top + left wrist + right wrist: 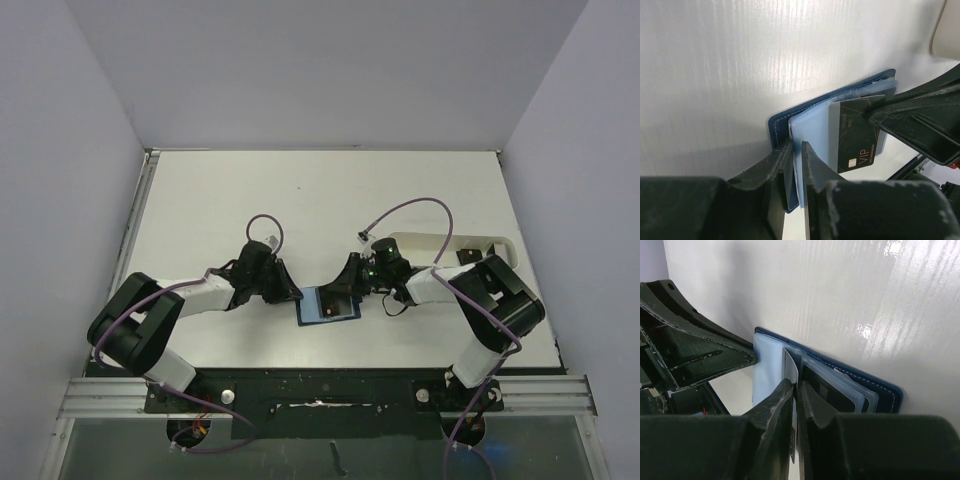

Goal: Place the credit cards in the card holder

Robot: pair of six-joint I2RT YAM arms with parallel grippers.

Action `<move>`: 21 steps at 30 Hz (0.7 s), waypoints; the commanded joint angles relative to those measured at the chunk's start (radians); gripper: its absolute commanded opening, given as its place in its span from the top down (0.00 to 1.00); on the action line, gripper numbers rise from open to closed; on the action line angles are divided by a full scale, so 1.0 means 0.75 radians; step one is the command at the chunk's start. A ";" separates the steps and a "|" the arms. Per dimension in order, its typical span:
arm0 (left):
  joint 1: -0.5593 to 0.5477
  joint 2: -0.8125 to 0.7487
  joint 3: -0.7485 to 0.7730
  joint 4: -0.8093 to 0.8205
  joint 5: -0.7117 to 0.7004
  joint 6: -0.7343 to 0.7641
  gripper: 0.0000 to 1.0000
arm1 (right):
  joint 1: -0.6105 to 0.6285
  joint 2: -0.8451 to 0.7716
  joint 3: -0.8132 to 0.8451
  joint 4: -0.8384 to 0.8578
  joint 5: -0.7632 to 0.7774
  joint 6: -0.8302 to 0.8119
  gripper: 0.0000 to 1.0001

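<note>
Conceivably the credit card (855, 137) pinched by the right gripper (796, 385) could be buckled if the card holder (776, 127), pinched by the left gripper (796, 147), is dragged.

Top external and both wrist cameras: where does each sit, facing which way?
Top external: above, behind, looking down on the table; left arm, right arm show.
Left wrist: on the left arm, along the left tool clamping the card holder.
Right wrist: along the right tool pinching a credit card.
Wrist views share the card holder and the other tool.
</note>
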 commanded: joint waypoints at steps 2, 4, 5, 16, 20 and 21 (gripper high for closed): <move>-0.012 -0.002 -0.023 0.000 -0.001 -0.002 0.87 | 0.023 -0.098 0.012 -0.231 0.154 -0.060 0.81; -0.011 -0.004 -0.031 0.008 -0.002 -0.002 0.87 | 0.027 -0.149 0.031 -0.330 0.220 -0.078 0.71; -0.011 -0.007 -0.034 0.010 -0.003 -0.001 0.87 | 0.032 -0.176 0.035 -0.362 0.242 -0.087 0.67; -0.014 -0.016 -0.043 0.022 -0.009 0.001 0.86 | 0.203 -0.195 0.173 -0.597 0.484 -0.107 0.54; -0.016 -0.020 -0.054 0.034 -0.003 -0.002 0.87 | 0.235 -0.149 0.192 -0.554 0.455 -0.094 0.53; -0.015 -0.019 -0.056 0.039 -0.001 -0.003 0.86 | 0.242 -0.140 0.198 -0.541 0.443 -0.094 0.53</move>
